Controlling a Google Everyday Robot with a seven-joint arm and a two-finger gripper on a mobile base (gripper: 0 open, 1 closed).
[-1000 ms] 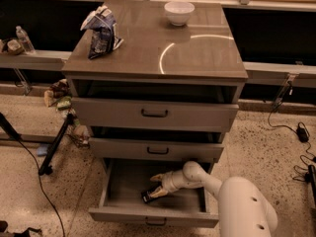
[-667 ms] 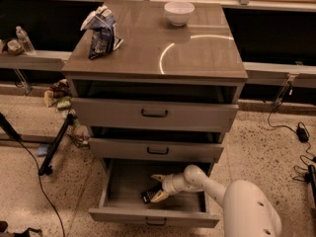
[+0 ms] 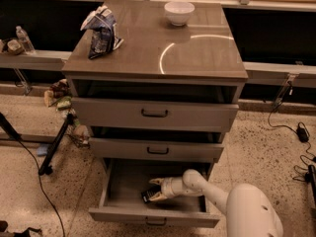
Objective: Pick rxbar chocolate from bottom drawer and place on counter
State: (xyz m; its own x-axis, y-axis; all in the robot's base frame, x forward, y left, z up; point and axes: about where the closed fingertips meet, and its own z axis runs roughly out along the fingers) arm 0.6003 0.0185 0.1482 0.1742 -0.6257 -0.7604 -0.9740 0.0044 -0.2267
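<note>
A white robot arm reaches from the right into the open bottom drawer (image 3: 123, 184). Its gripper (image 3: 153, 190) hovers low over the middle of the drawer floor, fingers spread apart. The black snack bar (image 3: 147, 196) lies on the floor at the fingertips, against the nearer one. The counter (image 3: 202, 58) holds a chip bag (image 3: 102, 31) at its left edge and a white bowl (image 3: 178, 12) at the back.

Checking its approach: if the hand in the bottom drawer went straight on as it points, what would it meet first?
Probably the rxbar chocolate, lying right at the fingertips of the hand on the bottom drawer floor; whether they touch is unclear.
</note>
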